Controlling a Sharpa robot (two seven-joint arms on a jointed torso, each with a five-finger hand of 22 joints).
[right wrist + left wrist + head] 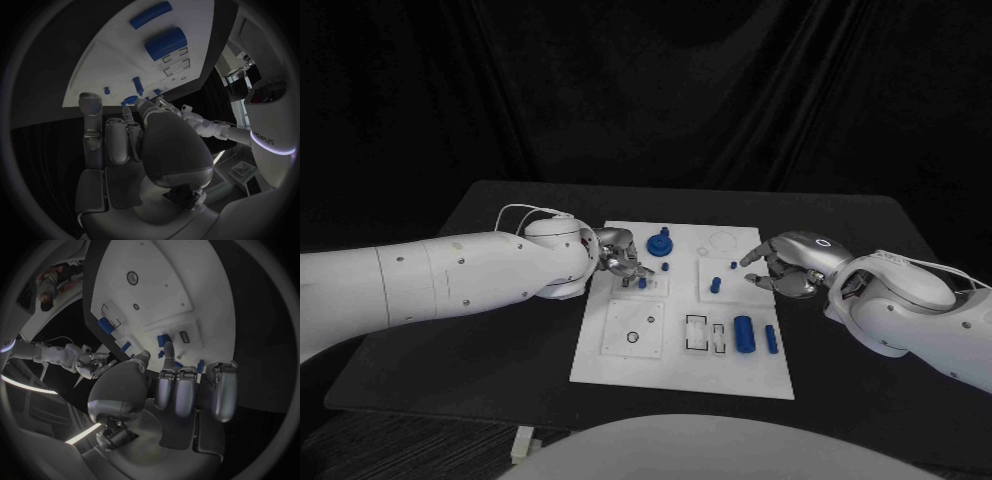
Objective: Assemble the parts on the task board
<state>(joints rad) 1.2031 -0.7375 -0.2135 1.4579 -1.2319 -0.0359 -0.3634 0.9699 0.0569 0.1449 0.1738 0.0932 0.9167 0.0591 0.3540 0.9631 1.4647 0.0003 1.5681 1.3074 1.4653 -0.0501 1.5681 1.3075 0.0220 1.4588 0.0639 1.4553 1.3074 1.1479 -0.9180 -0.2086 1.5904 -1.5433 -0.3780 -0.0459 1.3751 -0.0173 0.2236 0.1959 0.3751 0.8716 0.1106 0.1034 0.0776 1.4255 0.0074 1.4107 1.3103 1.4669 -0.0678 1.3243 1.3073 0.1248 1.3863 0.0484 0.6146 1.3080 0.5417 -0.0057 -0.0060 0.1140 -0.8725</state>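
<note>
The white task board (678, 375) lies mid-bench, its small blue parts (744, 333) looking light, rigid and smooth, best pinched across their sides. At the board's far left corner, the left hand (620, 258) hovers with fingers (176, 390) curled, seemingly empty. At its right edge, the right hand (788, 270) is loosely curled, its hold untellable.

The task board (678, 375) is a matt white plate of plastic appearance with a smooth face. The parts, including the thick cylinder (744, 329) near the right hand (788, 268), look like smooth blue plastic with a slight sheen. Both hands, the left hand (620, 256) included, have a glossy metallic silver finish. The table (444, 370) is matt black; the backdrop (646, 90) behind it is dark, folded cloth.
</note>
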